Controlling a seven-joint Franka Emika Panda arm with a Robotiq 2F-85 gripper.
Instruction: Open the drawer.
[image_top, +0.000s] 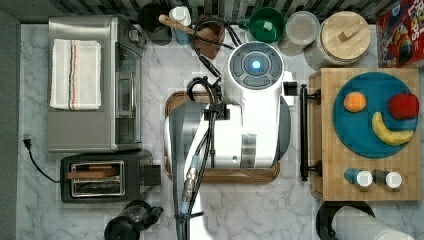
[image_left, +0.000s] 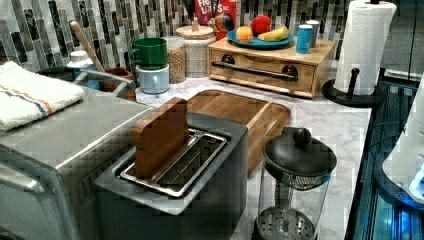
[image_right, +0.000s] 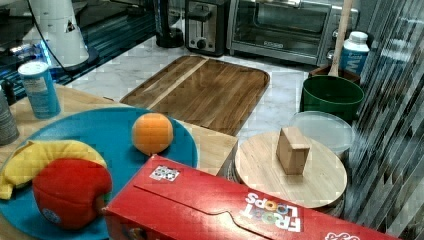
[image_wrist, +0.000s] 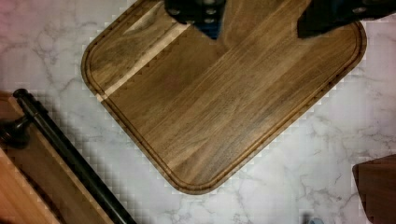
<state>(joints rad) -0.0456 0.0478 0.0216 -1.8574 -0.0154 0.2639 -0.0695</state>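
The drawer (image_left: 260, 64) is a light bamboo front in a low wooden box, with a long black bar handle (image_left: 252, 71); the front sits flush with the box. In the top view the handle (image_top: 303, 132) runs along the box's left side, just right of my white arm (image_top: 255, 115). My gripper (image_wrist: 259, 18) hangs open over the dark brown cutting board (image_wrist: 219, 98), its two dark fingers (image_wrist: 191, 10) spread apart with nothing between them. The handle (image_wrist: 70, 154) and drawer front (image_wrist: 28, 186) lie to one side of the board, apart from the fingers.
On the drawer box stand a blue plate (image_top: 372, 145) with toy fruit and two shakers (image_top: 364, 178). A paper towel roll (image_left: 364, 45) stands beside it. Toaster oven (image_top: 90, 85), toaster (image_top: 100, 175) and French press (image_left: 295, 185) sit across the board. Jars and mugs line the back wall.
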